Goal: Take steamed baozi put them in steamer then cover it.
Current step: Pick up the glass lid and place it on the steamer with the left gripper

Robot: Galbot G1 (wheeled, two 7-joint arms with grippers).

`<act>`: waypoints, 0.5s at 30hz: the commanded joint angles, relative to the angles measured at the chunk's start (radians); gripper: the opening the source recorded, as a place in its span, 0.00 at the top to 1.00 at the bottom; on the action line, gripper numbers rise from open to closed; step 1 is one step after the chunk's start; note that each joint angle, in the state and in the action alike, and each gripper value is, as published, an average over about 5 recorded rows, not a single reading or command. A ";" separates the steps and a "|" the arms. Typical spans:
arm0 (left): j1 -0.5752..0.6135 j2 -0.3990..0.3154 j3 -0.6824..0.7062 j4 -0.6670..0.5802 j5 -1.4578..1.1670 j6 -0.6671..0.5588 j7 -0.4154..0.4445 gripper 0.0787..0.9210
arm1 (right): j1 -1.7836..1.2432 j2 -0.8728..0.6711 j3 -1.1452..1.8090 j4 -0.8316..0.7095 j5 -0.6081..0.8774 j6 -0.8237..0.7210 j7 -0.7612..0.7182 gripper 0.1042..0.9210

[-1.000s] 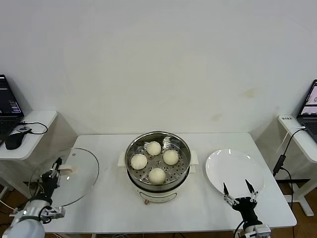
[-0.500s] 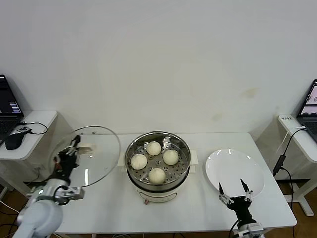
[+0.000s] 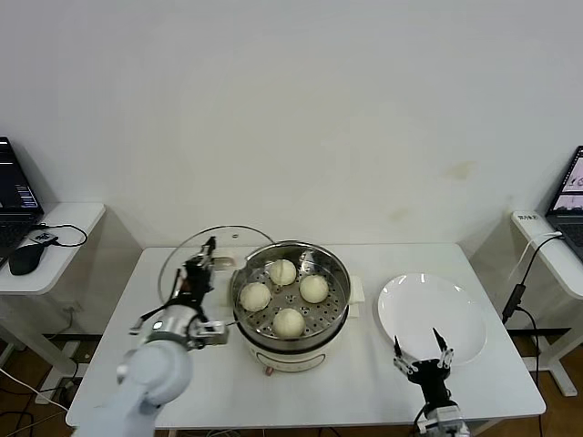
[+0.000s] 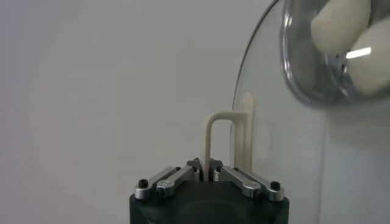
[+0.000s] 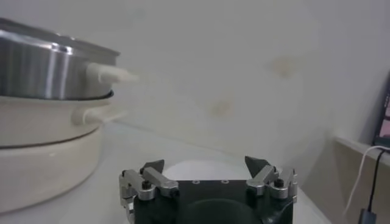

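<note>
The steamer (image 3: 290, 339) stands mid-table with several steamed baozi (image 3: 289, 321) on its perforated tray. My left gripper (image 3: 199, 266) is shut on the cream bar handle (image 4: 219, 139) of the cover (image 3: 223, 244). The clear glass cover hangs tilted in the air, against the steamer's left rim. In the left wrist view the handle runs between my left gripper's (image 4: 205, 168) jaws, and baozi (image 4: 341, 24) show in the steamer beyond the glass (image 4: 274, 152). My right gripper (image 3: 419, 350) waits open and holds nothing at the table's front right.
A white plate (image 3: 433, 309) lies bare to the right of the steamer, just behind my right gripper (image 5: 205, 165). The steamer's side handle (image 5: 113, 75) shows in the right wrist view. Side desks with laptops flank the table.
My left arm has carried the cover from beyond the table's left edge rightward and up to the steamer's left rim. The right gripper has shifted slightly left toward the steamer.
</note>
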 commanded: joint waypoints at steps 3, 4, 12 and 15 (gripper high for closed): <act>-0.134 -0.264 0.210 0.099 0.264 0.060 0.126 0.92 | 0.022 0.012 -0.009 -0.047 -0.083 0.021 0.024 0.12; -0.134 -0.273 0.214 0.107 0.269 0.060 0.126 0.92 | 0.023 0.011 -0.008 -0.051 -0.087 0.023 0.026 0.12; -0.114 -0.341 0.229 0.141 0.323 0.053 0.116 0.92 | 0.027 0.009 -0.013 -0.066 -0.086 0.028 0.027 0.12; -0.100 -0.356 0.230 0.149 0.349 0.044 0.112 0.92 | 0.028 0.007 -0.017 -0.068 -0.085 0.029 0.026 0.12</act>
